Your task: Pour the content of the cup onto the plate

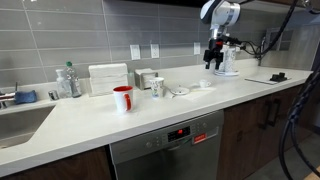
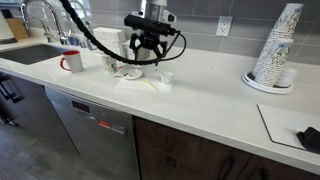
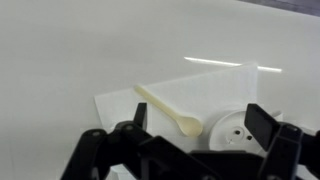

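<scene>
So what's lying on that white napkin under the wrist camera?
A pale wooden spoon lies on the napkin. Part of a white round plate shows at its edge; the open pincer hides the rest.

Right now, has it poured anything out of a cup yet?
Apparently not. The gripper hangs open and empty above the counter, holding no cup. The red mug and white cup stand upright, untouched. Below the gripper lie a wooden spoon and the plate. Grasping, carrying and pouring all remain.

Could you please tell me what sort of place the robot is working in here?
Most likely a kitchen, perhaps an office kitchenette: a dishwasher sits under a long white counter, a sink with a faucet is set into it, and the wall behind is tiled.
</scene>
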### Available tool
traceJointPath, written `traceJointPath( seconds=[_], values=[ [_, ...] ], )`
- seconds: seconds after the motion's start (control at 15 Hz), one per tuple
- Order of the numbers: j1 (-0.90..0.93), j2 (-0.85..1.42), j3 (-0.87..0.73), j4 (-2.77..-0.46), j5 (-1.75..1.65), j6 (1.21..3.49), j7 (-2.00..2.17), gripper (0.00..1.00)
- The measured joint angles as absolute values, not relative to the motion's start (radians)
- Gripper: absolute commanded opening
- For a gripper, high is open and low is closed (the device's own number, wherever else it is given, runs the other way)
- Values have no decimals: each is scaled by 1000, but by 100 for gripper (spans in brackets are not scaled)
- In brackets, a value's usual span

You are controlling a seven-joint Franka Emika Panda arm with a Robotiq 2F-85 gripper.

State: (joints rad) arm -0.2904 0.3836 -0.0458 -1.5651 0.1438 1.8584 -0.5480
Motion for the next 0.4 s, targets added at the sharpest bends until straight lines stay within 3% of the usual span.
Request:
traceJointPath(
  seconds=[0.4],
  values=[
    [-265, 290, -68, -1659, 121, 1888, -410, 100]
  ],
)
